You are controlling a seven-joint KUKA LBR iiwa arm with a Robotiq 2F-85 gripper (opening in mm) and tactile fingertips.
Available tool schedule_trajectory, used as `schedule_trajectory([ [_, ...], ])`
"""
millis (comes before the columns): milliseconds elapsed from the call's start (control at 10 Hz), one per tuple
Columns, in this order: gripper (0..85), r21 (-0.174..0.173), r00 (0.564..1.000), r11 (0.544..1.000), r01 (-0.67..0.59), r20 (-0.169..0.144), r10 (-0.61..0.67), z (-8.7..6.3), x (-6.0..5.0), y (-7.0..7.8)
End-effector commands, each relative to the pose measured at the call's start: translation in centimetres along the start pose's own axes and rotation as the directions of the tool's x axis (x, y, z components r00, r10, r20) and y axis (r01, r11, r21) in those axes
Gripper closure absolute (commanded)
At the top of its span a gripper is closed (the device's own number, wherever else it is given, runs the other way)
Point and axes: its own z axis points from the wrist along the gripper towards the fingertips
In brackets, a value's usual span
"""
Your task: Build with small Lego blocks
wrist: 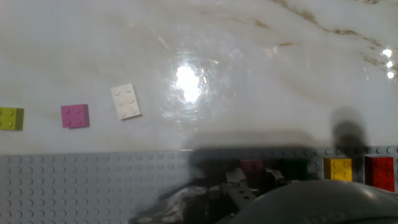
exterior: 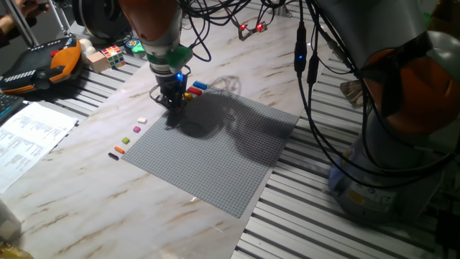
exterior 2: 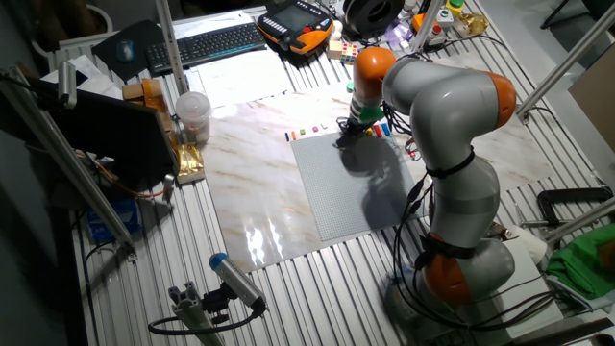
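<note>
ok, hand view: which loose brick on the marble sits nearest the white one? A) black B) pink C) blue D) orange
B: in the hand view the pink brick lies right beside the white brick on the marble, with the yellow-green brick further out.

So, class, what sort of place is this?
Probably a robotics lab: a robot arm works over a grey baseplate, by a keyboard and a teach pendant.

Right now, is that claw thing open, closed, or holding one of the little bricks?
Gripper: low at the grey baseplate edge; whether open or holding a brick cannot be told, as its fingertips are dark and blurred.
</note>
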Motion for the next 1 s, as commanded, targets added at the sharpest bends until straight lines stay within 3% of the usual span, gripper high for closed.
schedule_trajectory([
  [0, 84.3, 0.000, 1.000, 1.000, -0.001, 0.000, 0.001, 0.11, 0.01, 0.05],
  [900, 84.3, -0.003, 1.000, 1.000, -0.004, 0.004, 0.004, 0.32, 0.08, 0.14],
])
